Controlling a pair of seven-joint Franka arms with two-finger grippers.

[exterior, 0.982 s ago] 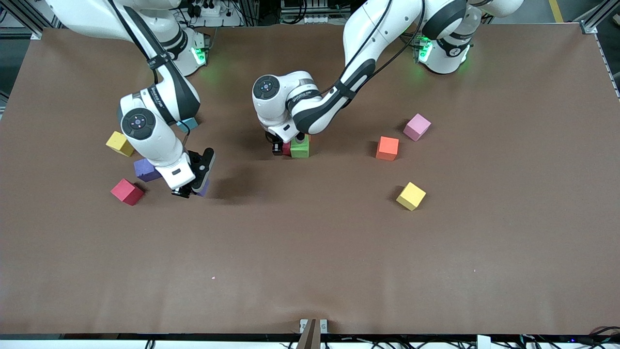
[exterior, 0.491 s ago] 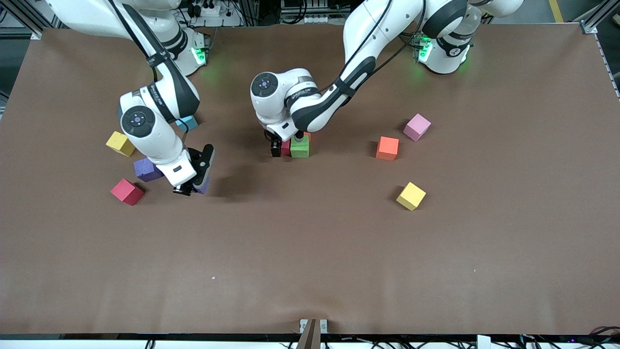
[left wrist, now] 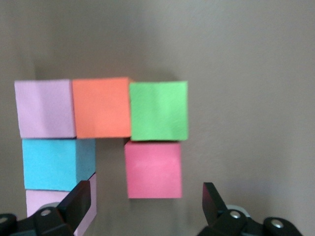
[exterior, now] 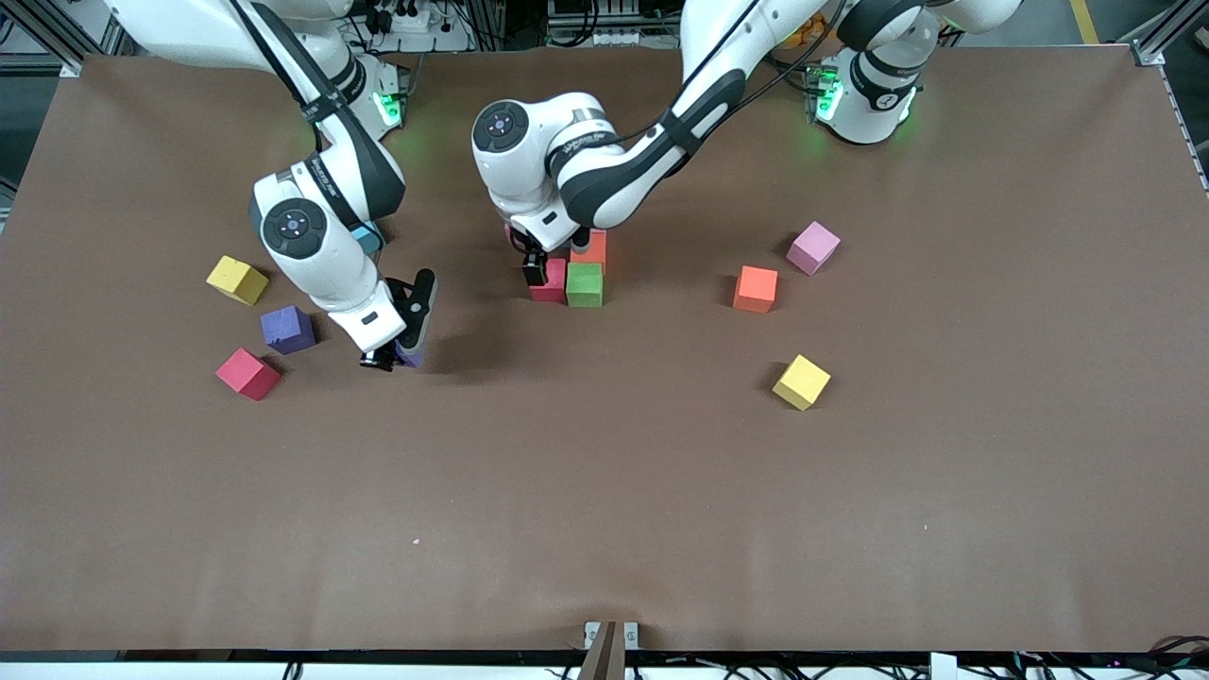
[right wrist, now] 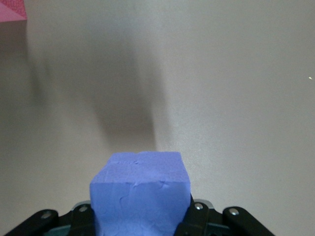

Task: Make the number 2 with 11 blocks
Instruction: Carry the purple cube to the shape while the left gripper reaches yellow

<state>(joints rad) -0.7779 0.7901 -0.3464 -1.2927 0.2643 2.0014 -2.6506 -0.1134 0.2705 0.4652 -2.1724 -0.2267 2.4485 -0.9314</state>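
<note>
Gripping purple block — R gripper, prob. airborne.

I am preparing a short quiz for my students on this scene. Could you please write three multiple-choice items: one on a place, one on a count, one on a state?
1. Where is the right gripper's purple block?
A. In the air, over bare table
B. On the red block
C. Touching the yellow block

2. How many blocks does the left wrist view show in the started figure?
A. Three
B. Six
C. Nine

3. How is the left gripper?
A. Shut on the green block
B. Open, holding nothing
C. Shut on the orange block

Answers:
1. A: the right gripper clamps the purple block, with bare table under it.
2. B: pink, orange, green, light blue, red and a second pink touch.
3. B: the left gripper has fingers apart over the red block.
</note>
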